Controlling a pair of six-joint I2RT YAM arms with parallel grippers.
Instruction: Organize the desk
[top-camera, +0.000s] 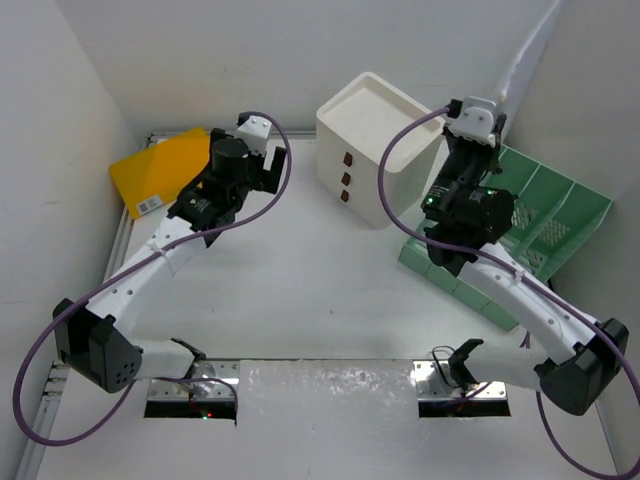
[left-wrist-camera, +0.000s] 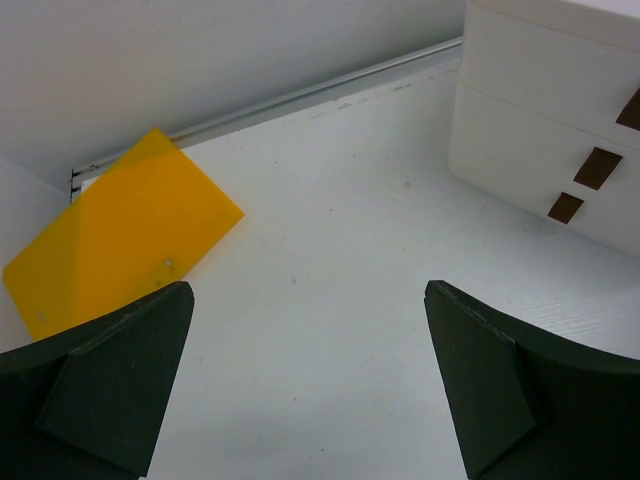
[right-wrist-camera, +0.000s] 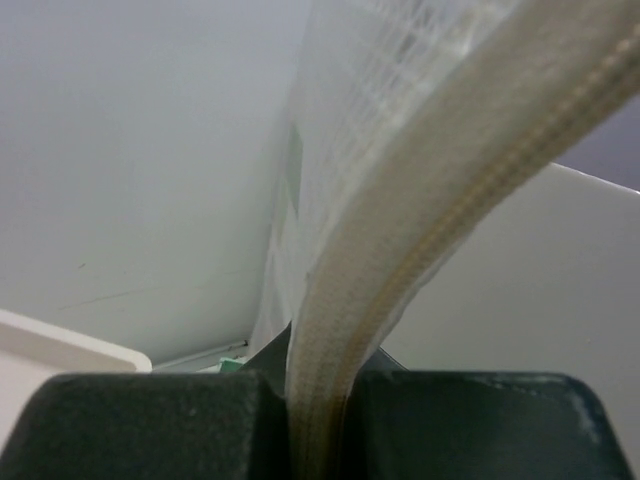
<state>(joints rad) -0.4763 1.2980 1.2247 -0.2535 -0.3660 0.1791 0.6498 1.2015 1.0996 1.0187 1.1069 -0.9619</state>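
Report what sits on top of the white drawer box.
The drawer box carries nothing in its recessed top; a purple cable crosses its right edge. The right arm hides the corner there.

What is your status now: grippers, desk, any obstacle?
Left gripper open, high over the desk, between yellow folder and drawer box. Right gripper shut on mesh zip pouch, held up near green tray. Left jaws empty.
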